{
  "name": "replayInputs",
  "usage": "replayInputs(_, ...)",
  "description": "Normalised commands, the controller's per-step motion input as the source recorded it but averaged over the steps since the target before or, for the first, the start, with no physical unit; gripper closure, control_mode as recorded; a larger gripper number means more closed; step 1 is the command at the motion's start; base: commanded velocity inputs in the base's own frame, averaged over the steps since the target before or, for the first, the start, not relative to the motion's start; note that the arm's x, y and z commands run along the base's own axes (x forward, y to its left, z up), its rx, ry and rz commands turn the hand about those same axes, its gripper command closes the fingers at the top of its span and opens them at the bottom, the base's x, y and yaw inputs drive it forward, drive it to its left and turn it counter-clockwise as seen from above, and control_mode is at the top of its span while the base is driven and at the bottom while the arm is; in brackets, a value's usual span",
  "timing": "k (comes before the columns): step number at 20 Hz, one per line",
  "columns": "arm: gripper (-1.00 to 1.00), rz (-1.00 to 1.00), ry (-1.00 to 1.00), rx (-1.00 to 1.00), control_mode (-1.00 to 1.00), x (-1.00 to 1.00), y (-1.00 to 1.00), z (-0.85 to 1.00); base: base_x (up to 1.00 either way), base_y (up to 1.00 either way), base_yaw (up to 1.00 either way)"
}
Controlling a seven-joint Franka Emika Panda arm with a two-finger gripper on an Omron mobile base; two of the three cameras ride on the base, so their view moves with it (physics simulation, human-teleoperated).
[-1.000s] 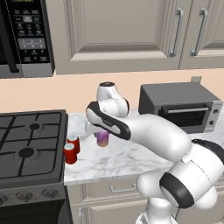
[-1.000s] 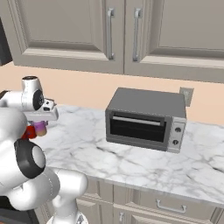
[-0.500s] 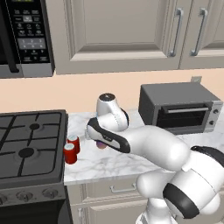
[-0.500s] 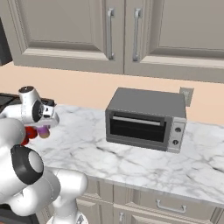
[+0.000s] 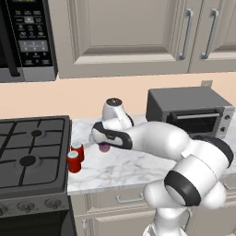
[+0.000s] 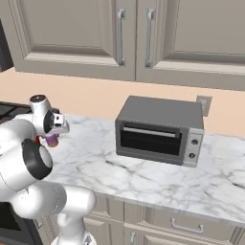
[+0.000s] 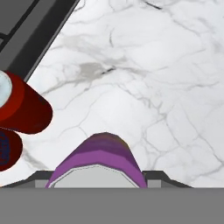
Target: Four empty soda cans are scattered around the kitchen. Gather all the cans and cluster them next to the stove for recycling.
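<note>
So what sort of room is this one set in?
A home kitchen, rendered in simulation: a gas stove with black grates beside a marble counter, a toaster oven on it, and a microwave beside grey wall cabinets.

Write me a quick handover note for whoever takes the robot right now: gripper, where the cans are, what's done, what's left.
Gripper: shut on the purple can, held low over the marble counter, right of the stove.
Cans: two red cans stand upright together on the counter at the stove's right edge.
Done: those two red cans are in place beside the stove.
Left: set the purple can down next to them, then fetch the fourth can and add it to the cluster.
</note>
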Motion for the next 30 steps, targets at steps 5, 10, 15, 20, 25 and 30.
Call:
replayInputs(5, 1.00, 0.07, 0.11, 0.00, -1.00, 0.14, 0.30, -0.03, 0.00, 0.00, 0.00)
replayInputs(10, 1.00, 0.00, 0.15, 0.00, -1.00, -0.09, 0.15, -0.05, 0.00, 0.00, 0.00)
replayInputs(15, 1.00, 0.00, 0.01, 0.00, -1.00, -0.23, 0.00, 0.00, 0.00, 0.00, 0.00)
replayInputs(20, 1.00, 0.00, 0.00, 0.00, -1.00, -0.01, 0.00, -0.18, 0.00, 0.00, 0.00)
replayInputs(25, 1.00, 0.00, 0.00, -0.03, -1.00, 0.00, 0.03, -0.32, 0.00, 0.00, 0.00)
replayInputs(30, 1.00, 0.00, 0.00, -0.02, -1.00, 0.00, 0.16, -0.16, 0.00, 0.00, 0.00)
